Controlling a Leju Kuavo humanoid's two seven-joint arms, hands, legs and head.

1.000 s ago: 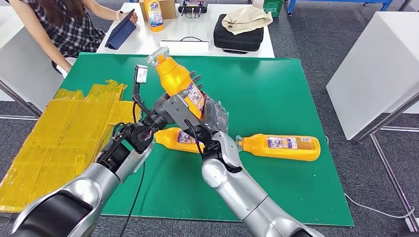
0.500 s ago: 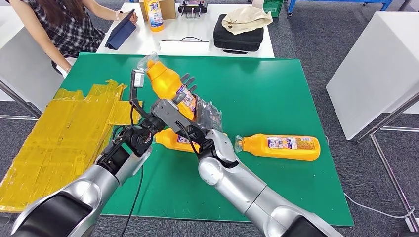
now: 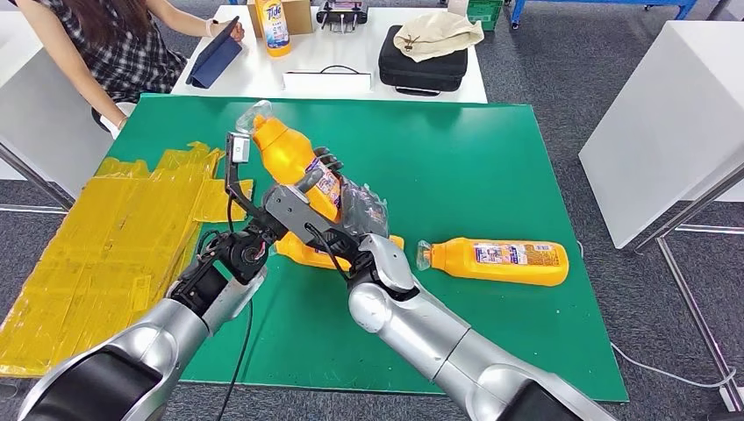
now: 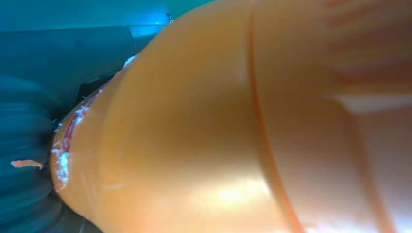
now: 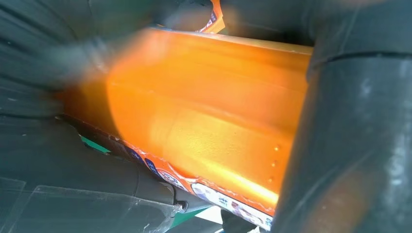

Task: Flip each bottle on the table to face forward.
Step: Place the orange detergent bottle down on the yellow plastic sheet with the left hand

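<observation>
Three orange bottles were on or above the green table (image 3: 491, 149). The raised bottle (image 3: 294, 158) was held off the surface near the middle of the table, tilted, with its clear cap toward the far left corner. The right hand (image 3: 351, 206) grasped this bottle around its labelled body; in the right wrist view the orange bottle wall (image 5: 204, 121) lay directly against the dark fingers (image 5: 350, 136). The left hand (image 3: 289, 203) was at the lower end of the same bottle, partly hidden behind the right hand. In the left wrist view the bottle (image 4: 233, 126) lay close against the camera, and whether the left fingers were clenched on it could not be told.

A second bottle (image 3: 307, 253) lay flat on the table directly beneath both hands, largely hidden by the wrists. A third bottle (image 3: 496, 261) lay flat toward the right edge, cap pointing left, well apart from the hands.

Crumpled yellow sheeting (image 3: 105, 246) covered the left edge of the table and hung off it. Beyond the far edge stood a white table (image 3: 351, 61) carrying one Tide bottle (image 3: 275, 24), one black case (image 3: 421, 66) with a beige cloth (image 3: 436, 33) on top, and one white card (image 3: 326, 83). A seated person (image 3: 105, 44) held a tablet (image 3: 215, 54) at the far left corner.
</observation>
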